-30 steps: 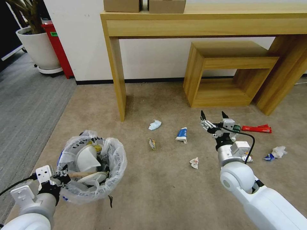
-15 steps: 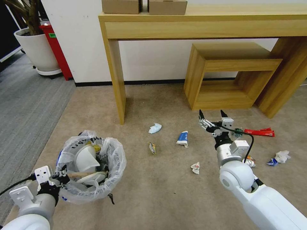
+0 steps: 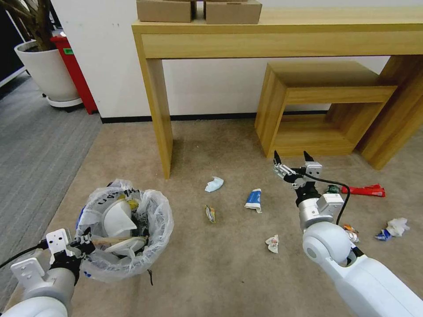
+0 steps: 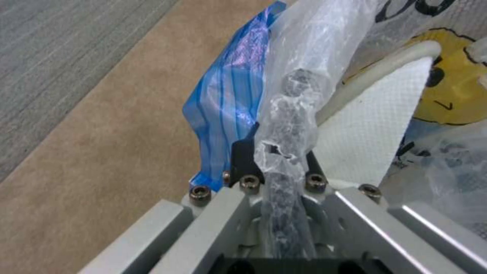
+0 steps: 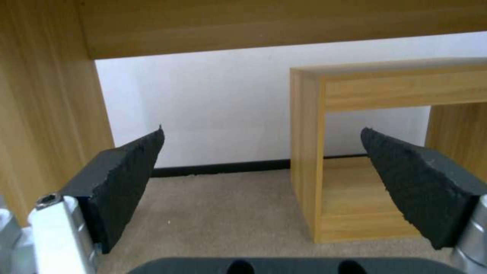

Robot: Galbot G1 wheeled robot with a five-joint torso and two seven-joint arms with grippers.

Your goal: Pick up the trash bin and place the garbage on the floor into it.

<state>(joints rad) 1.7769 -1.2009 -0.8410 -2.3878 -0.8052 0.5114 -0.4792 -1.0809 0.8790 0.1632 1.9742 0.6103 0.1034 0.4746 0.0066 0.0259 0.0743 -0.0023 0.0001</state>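
Trash bin [image 3: 125, 240]: held up over the beige floor [image 3: 220, 273] by the left claw, lower left in the head view, lined with crinkly white plastic bag [image 4: 299, 76] bearing black lettering; holds white slippers [image 3: 118, 220] and a wooden stick [image 3: 119, 240].

Left claw [image 3: 83, 244]: at the bin's near rim, clamped tight on rim and bag; in the left wrist view, black fingertips [image 4: 242, 158] pinch the bunched plastic, blue film [image 4: 228, 99] just beside.

Right claw [image 3: 293, 162]: held above the floor, right of centre, spread wide and holding nothing; in the right wrist view, both black pads [image 5: 121, 179] stand far apart, facing the wall and the low wooden stool [image 5: 355, 152].

Garbage on the floor, well apart from the bin:
- pale crumpled paper [image 3: 214, 184] near the desk [image 3: 282, 35] leg
- small yellowish wrapper [image 3: 210, 213]
- blue-white wrapper [image 3: 254, 199]
- crumpled white scrap [image 3: 272, 243]
- green item [image 3: 332, 189], beside the right arm
- long red packet [image 3: 364, 190]
- small can-like item [image 3: 351, 233]
- white paper with blue scrap [image 3: 394, 227], far right

Two cardboard boxes [image 3: 198, 11] on the desk.
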